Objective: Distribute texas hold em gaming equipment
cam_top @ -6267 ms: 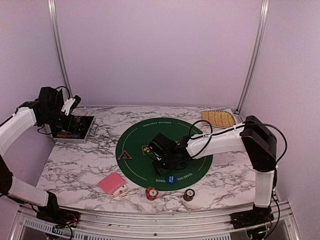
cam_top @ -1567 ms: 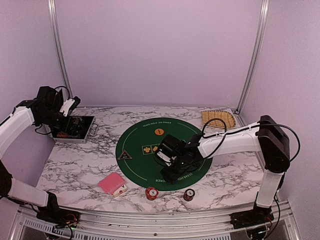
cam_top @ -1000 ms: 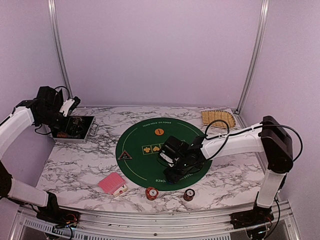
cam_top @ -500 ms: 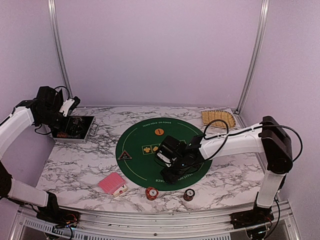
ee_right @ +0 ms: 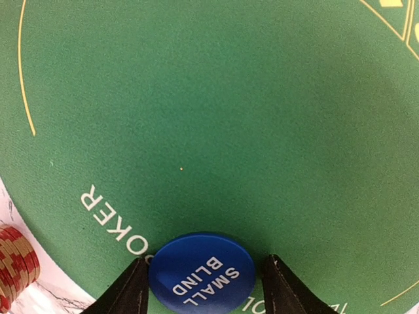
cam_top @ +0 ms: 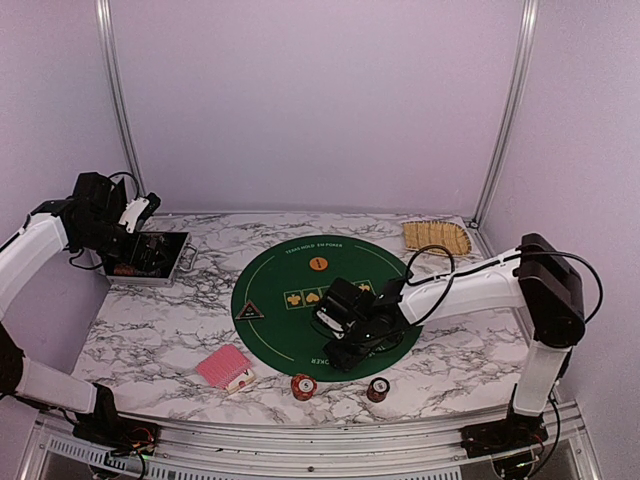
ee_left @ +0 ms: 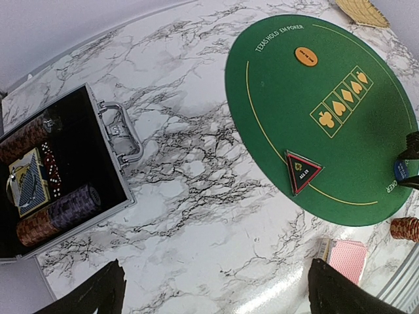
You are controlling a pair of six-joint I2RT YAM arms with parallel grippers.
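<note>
In the overhead view, the left claw [cam_top: 128,243] hangs over an open metal case [cam_top: 150,256] at upper left, and the right claw [cam_top: 343,347] sits low on the green mat [cam_top: 275,300] at centre. Red cards [cam_top: 223,366] and two chip stacks [cam_top: 303,385] lie below the mat, with a straw tray [cam_top: 437,237] at upper right. The left wrist view shows its fingers [ee_left: 91,297] spread wide at the bottom corners, above marble and the cards; an orange button [ee_left: 306,56] and a dark triangle [ee_left: 302,171] lie on the mat at right. The right wrist view shows the blue button [ee_right: 201,273] flat on the mat at bottom centre. The claw's fingers [ee_right: 131,291] stand apart on either side of it, with a sliver of green before the right-hand one.
</note>
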